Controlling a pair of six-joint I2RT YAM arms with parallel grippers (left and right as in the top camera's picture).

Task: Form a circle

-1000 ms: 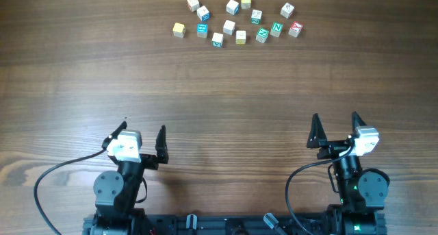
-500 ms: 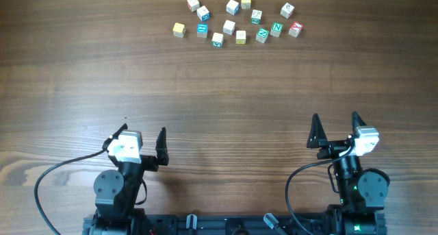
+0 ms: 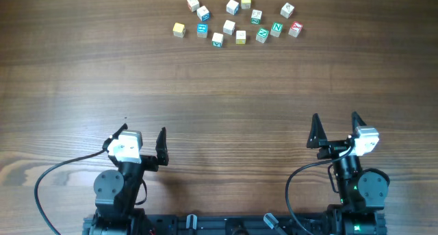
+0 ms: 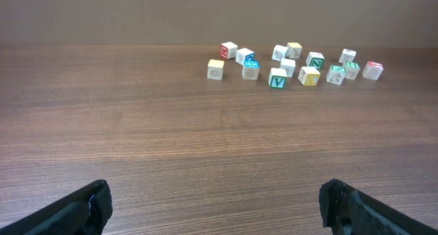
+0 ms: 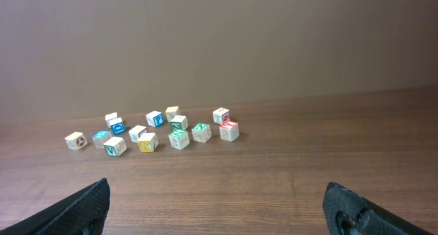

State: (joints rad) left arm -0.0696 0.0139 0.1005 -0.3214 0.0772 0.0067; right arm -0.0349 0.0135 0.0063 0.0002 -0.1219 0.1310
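Several small wooden letter cubes (image 3: 229,27) with white, cream, blue, green and red faces lie in a loose scatter at the far middle of the table; no circle is in view. The same cubes (image 4: 287,67) sit far ahead in the left wrist view, and the cubes (image 5: 148,142) are just as distant in the right wrist view. My left gripper (image 3: 144,128) is open at the near left, nothing between its fingers (image 4: 213,190). My right gripper (image 3: 335,117) is open at the near right, holding nothing (image 5: 215,187).
The wooden table (image 3: 219,91) stretches bare between the grippers and the cubes. A plain brown wall (image 5: 219,43) rises behind the table's far edge. Black cables (image 3: 48,180) loop beside both arm bases at the near edge.
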